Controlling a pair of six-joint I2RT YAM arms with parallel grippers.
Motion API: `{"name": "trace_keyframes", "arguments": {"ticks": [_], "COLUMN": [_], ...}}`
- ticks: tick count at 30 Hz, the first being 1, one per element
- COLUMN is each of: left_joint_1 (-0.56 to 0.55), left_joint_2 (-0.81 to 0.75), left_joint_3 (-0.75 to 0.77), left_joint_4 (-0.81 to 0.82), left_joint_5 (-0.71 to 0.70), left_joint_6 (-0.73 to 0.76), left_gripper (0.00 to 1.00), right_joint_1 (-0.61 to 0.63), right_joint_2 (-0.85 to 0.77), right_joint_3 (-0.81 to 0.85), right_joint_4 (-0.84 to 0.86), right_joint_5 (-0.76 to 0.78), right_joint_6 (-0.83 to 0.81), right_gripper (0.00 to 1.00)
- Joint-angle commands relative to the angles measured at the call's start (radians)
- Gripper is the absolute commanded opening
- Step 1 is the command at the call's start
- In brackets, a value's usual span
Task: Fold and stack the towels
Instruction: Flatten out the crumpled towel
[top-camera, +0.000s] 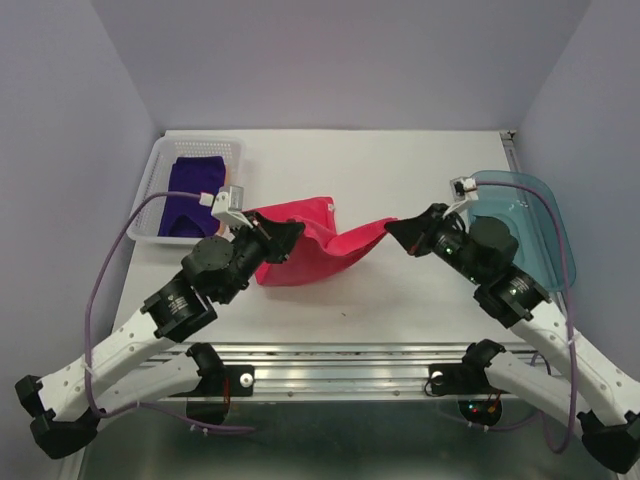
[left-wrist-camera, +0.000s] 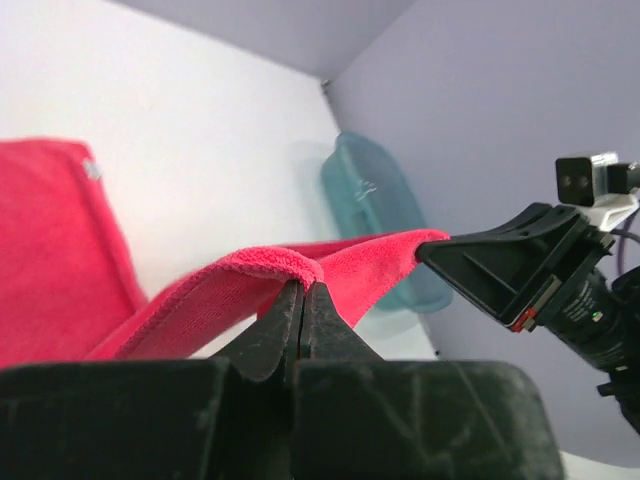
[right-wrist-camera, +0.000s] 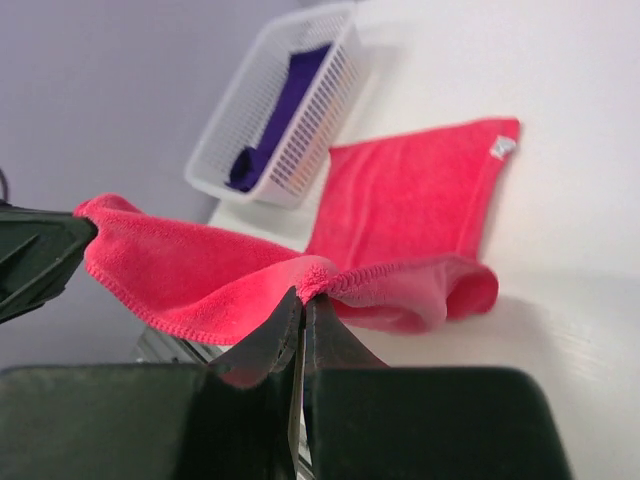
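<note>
**Desk:** What do you count from your station?

**Operator:** One white table (top-camera: 400, 160). One teal tub (top-camera: 553, 215) sits at its right edge and one white basket (top-camera: 150, 200) in the far left corner. I see two towels. The pink-red towel (top-camera: 320, 255) is at the table's centre and the purple towel (top-camera: 195, 180) lies inside the basket. There are two arms. The left gripper (top-camera: 297, 233) and the right gripper (top-camera: 393, 228) each have their jaws pinched tight on the pink-red towel's near edge, one at either end.

**Desk:** Where exactly is that towel?

**Operator:** Its far part lies flat on the table. Its near edge is lifted off the surface and sags between my two grippers.

**Desk:** What do the views add to one another?

**Operator:** Only the top camera shows both arms and the whole table. The left wrist camera looks right, past its own closed jaws, to the tub and the right gripper clamped on the cloth. The right wrist camera looks left to the basket, with the purple towel showing through the slats.

**Desk:** Any writing?

**Operator:** One small white tag (right-wrist-camera: 503, 148) at the towel's far corner, too small for me to read.
</note>
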Motion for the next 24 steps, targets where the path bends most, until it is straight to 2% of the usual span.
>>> {"name": "trace_keyframes", "arguments": {"ticks": [1,5,9,14,15,17,24], "left_joint_1": [-0.005,-0.003,-0.005,-0.003,-0.003,-0.005,-0.005], "left_joint_2": [0.007,0.044,0.087,0.153,0.159,0.175,0.222], "left_joint_3": [0.135,0.308,0.472,0.698,0.725,0.797,0.940], "left_joint_4": [0.083,0.086,0.068,0.026,0.023,0.020,0.008], "left_joint_5": [0.042,0.139,0.168,0.297,0.355,0.386,0.523], "left_joint_6": [0.109,0.204,0.264,0.315,0.322,0.324,0.299], "left_gripper": [0.00,0.00,0.00,0.00,0.00,0.00,0.00], "right_joint_1": [0.007,0.006,0.006,0.006,0.007,0.007,0.007], "right_joint_2": [-0.095,-0.109,-0.077,0.028,0.043,0.068,0.118], "right_joint_3": [0.136,0.235,0.357,0.615,0.658,0.771,1.004], "right_joint_4": [0.015,-0.018,-0.036,-0.087,-0.096,-0.122,-0.162], "right_joint_5": [0.006,-0.006,-0.023,-0.022,-0.029,-0.069,-0.170], "right_joint_6": [-0.027,-0.051,-0.080,-0.148,-0.155,-0.159,-0.148], "right_gripper": [0.01,0.01,0.01,0.01,0.01,0.01,0.01]}}
